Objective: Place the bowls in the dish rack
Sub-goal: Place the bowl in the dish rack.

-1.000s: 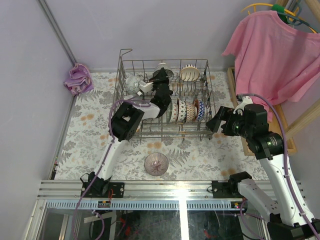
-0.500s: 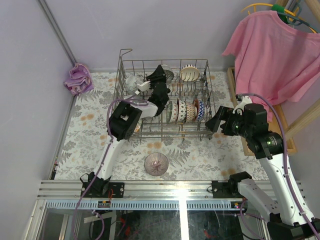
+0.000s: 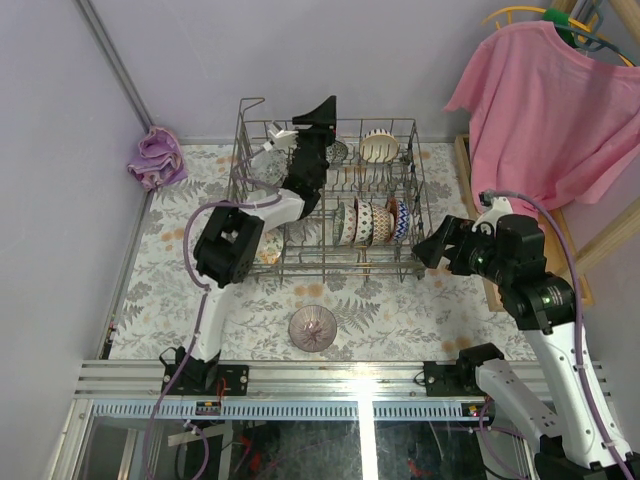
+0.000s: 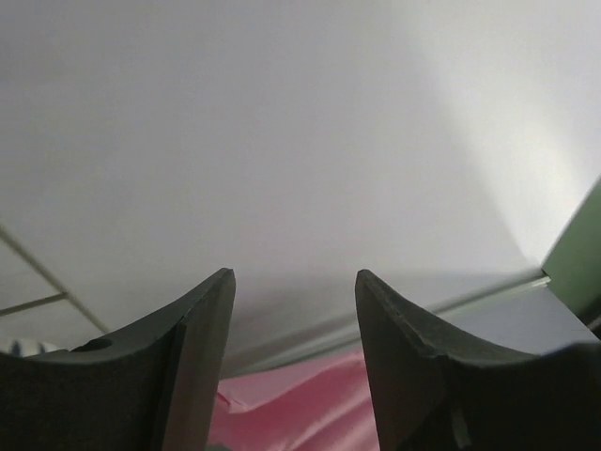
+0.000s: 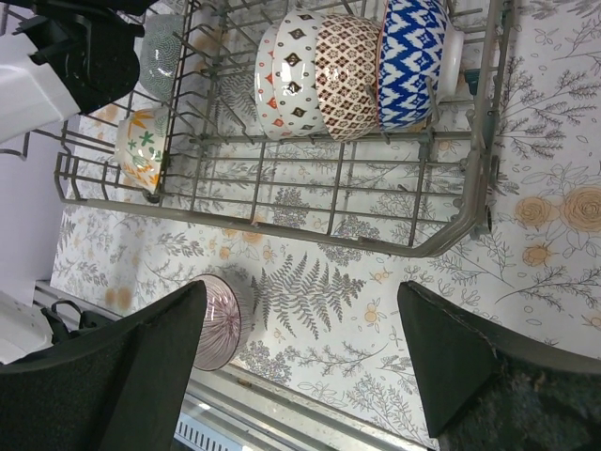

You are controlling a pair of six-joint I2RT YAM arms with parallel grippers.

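Most of your job looks done: patterned ceramic bowls [image 5: 347,66] stand on edge between the tines of the grey wire dish rack [image 5: 282,226]. One pink ribbed bowl [image 3: 313,328] waits on the floral desk [image 3: 170,270] in front of it. Your left pincer [image 4: 293,282], raised above the rack, is part-way open and empty. Your right pincer [image 5: 302,301] gapes wide beside the rack, also empty.

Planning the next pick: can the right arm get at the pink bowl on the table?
Probably yes: the right gripper hangs open beside the rack, and the bowl sits alone, nothing between.
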